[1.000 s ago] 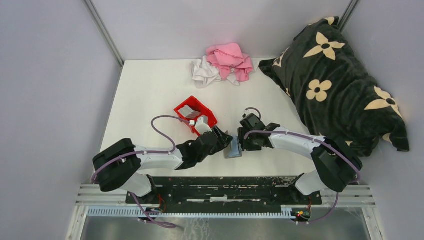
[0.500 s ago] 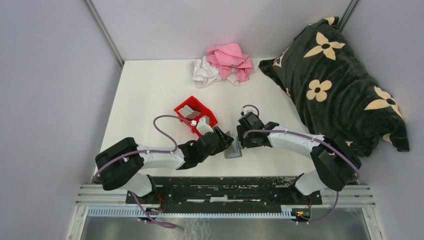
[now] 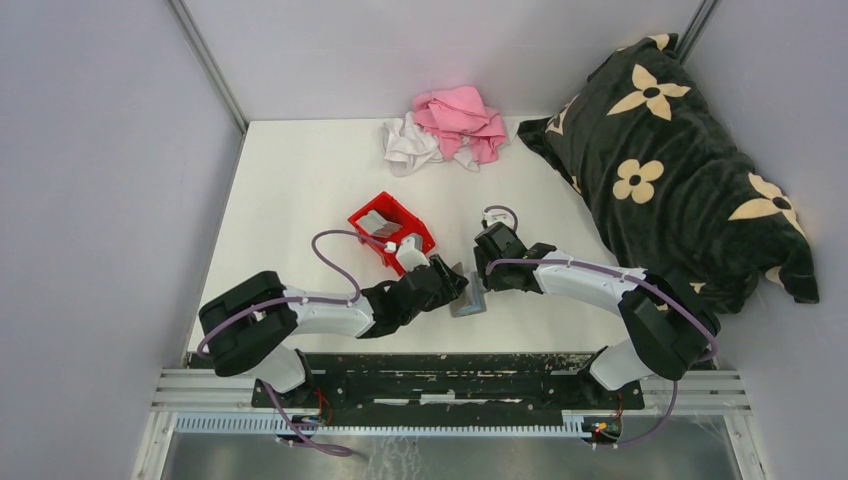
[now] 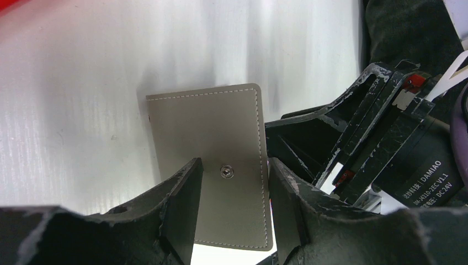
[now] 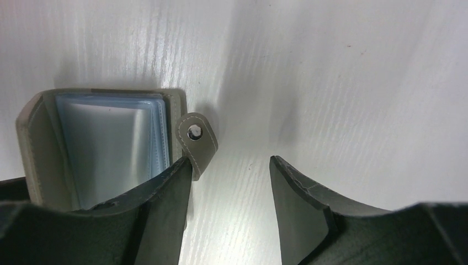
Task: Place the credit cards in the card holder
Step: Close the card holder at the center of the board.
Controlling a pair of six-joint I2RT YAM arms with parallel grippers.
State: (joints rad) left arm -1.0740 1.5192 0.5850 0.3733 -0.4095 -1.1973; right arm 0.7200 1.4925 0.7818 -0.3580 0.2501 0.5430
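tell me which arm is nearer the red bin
left. the left arm passes close by the near corner of the red bin; the right arm reaches in from the right, on the far side of the card holder from the bin

grey card holder (image 3: 467,298) open, clear sleeves showing; silver credit cards (image 3: 377,222) in nearby red bin (image 3: 413,218)

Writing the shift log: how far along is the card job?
Done: the flat grey folding card holder is unsnapped, clear sleeves showing. In hand: left gripper and right gripper, both open, sit either side of it. Left: thin grey cards seemingly lie in the red plastic bin; none visibly inserted.
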